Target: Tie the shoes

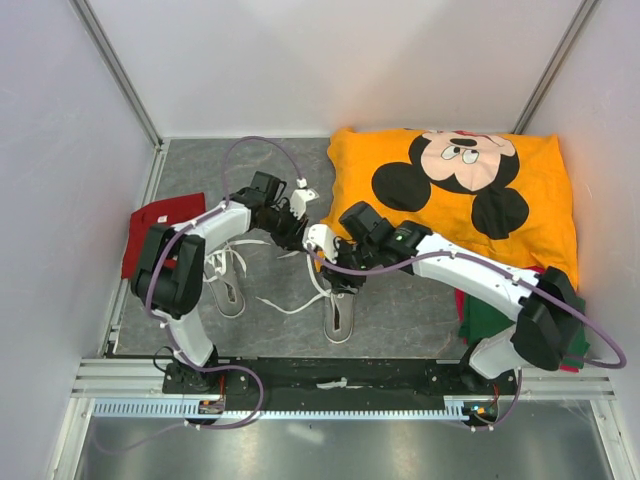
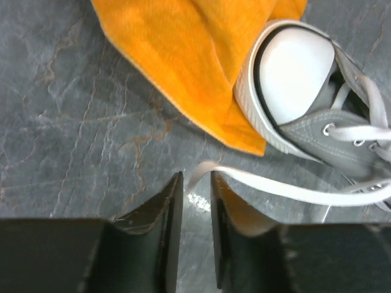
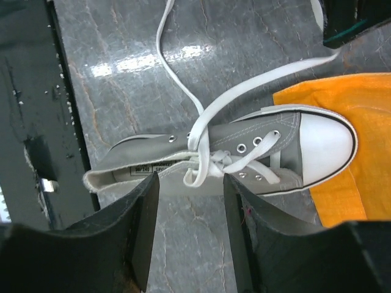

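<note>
Over shoe | right gripper spread | left gripper at its 11 o'clock, slightly apart, lace by tips

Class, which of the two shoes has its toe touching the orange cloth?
The right shoe: its white toe cap meets the orange cloth at its corner. The left shoe lies clear of it.
</note>
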You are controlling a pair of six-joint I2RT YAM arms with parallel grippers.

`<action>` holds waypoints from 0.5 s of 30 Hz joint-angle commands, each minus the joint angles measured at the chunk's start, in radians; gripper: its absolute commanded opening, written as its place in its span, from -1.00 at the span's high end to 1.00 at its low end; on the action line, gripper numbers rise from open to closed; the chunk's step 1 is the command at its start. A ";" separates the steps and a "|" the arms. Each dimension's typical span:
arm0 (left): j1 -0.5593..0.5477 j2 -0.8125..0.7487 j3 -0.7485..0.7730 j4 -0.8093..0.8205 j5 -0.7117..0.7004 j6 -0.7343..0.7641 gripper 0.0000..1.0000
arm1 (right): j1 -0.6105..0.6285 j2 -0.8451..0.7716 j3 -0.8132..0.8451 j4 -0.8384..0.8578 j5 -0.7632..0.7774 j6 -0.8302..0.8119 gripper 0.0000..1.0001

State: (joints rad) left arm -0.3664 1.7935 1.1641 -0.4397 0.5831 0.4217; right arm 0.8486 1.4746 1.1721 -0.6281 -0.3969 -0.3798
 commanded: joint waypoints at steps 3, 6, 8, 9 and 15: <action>0.203 -0.163 -0.015 -0.126 0.228 0.081 0.00 | -0.003 0.050 0.047 0.073 0.073 0.042 0.00; 0.299 -0.298 -0.070 -0.284 0.328 0.380 -0.09 | -0.019 0.041 0.029 0.079 0.049 0.079 0.12; 0.304 -0.397 -0.112 -0.429 0.337 0.570 -0.09 | -0.032 0.039 0.023 0.080 0.029 0.105 0.16; 0.304 -0.429 -0.174 -0.456 0.342 0.723 -0.09 | -0.057 0.039 0.020 0.079 0.012 0.134 0.17; 0.149 -0.612 -0.403 -0.409 0.255 0.957 -0.08 | -0.158 0.064 0.011 0.062 -0.112 0.196 0.17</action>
State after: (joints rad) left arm -0.1074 1.2213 0.8871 -0.8108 0.8604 1.0855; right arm 0.7403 1.5330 1.1770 -0.5777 -0.4194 -0.2504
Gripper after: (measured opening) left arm 0.543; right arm 0.414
